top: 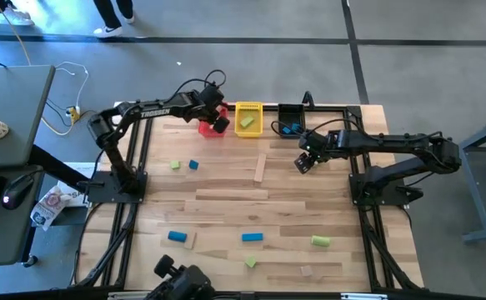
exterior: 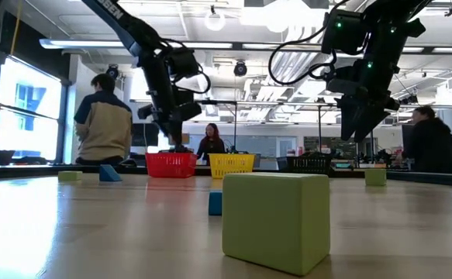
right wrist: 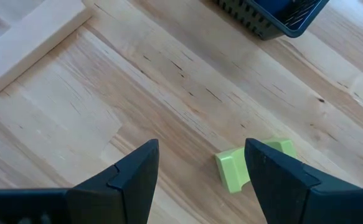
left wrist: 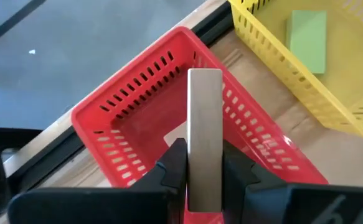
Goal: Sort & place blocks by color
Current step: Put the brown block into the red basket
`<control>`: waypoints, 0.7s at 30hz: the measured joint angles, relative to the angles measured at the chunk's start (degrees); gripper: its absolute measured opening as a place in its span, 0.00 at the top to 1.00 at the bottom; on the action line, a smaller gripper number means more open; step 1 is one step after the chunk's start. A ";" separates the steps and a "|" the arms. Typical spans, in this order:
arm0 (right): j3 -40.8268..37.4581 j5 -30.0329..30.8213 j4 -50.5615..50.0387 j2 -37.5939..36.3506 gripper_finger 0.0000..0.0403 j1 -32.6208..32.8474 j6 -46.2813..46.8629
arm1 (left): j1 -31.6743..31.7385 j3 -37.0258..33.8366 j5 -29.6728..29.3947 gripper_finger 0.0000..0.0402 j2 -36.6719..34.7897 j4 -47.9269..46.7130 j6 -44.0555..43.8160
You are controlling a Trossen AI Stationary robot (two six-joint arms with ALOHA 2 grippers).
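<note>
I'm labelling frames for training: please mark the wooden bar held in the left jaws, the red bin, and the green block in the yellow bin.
wooden bar [left wrist: 205, 124], left wrist view, middle of its face
red bin [left wrist: 128, 99], left wrist view, slotted wall
green block [left wrist: 307, 38], left wrist view, top face

I see open tabletop [top: 226, 179] mid-table, passable. The red bin [top: 208, 128], yellow bin [top: 248, 118] and black bin [top: 290, 121] crowd the far edge; a long wooden bar [top: 260, 167] lies between the arms.
</note>
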 joint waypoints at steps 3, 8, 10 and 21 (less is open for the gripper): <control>0.00 0.07 0.00 0.00 0.44 0.00 0.00 | 0.22 0.00 0.10 0.91 1.25 0.21 -0.17; 0.00 0.11 0.00 0.00 0.44 0.00 0.02 | 0.85 0.04 -0.31 0.91 2.47 1.17 -0.19; 0.00 0.11 -0.01 0.01 0.44 0.00 0.02 | 1.37 -0.03 -0.19 0.91 2.76 0.98 -0.17; 0.00 -0.32 -0.05 0.02 0.44 0.00 0.02 | 2.43 0.02 1.02 0.80 2.76 1.14 0.02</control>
